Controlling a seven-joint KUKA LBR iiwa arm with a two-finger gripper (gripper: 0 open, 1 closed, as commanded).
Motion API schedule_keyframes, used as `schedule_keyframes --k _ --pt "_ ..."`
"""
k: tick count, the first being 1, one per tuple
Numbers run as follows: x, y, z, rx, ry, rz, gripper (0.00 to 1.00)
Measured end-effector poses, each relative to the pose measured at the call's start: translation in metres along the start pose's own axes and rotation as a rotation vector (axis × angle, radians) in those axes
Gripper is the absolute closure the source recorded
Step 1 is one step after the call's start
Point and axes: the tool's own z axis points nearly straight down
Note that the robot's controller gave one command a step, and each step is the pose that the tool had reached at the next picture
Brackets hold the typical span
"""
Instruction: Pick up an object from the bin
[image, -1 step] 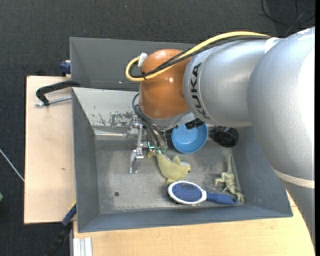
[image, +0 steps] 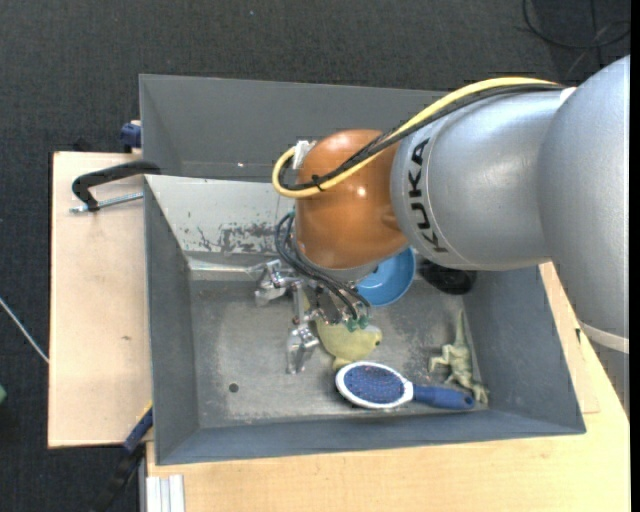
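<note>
Nearest pick: a pale yellow lump (image: 352, 343), soft-looking, sits mid-bin towards the near side, and it's the closest thing to the tool.
Gripper: the gripper (image: 287, 318) is down low over the middle of the bin (image: 168, 340), just left of that lump and not around it.
Tool state: the metal fingers (image: 300, 348) stand apart, with only bare grey floor between them, so nothing is held.
Step in hand: by my read, this is lining up for a grasp, and no object is taken yet.
How to do it well: I'd shift right until the lump sits squarely between the fingers, go down to the floor, then close. Closing where it stands now looks likely to catch nothing.
Watch for: the lump looks low and rounded, so a shallow pinch may slip off it. A deep, centred grip seems safer.
Near neighbour: a brush (image: 374, 385) with a white rim and blue bristles lies just nearer than the lump, its blue handle pointing right. Keep the near finger off it.
Far neighbour: a blue bowl (image: 392, 281) is tucked partly under the orange cover (image: 345, 205), beyond the lump.
Right side: a small pale green toy (image: 457, 366) lies by the right wall, and a black thing (image: 446, 279) sits beyond it, both well clear.
</note>
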Motion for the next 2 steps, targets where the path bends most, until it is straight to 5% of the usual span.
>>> schedule_keyframes --k 1,2 --pt "-0.007 -0.085 0.012 0.005 -0.007 -0.04 0.0" --pt "-0.003 -0.138 0.043 0.0 -0.004 -0.057 0.0"
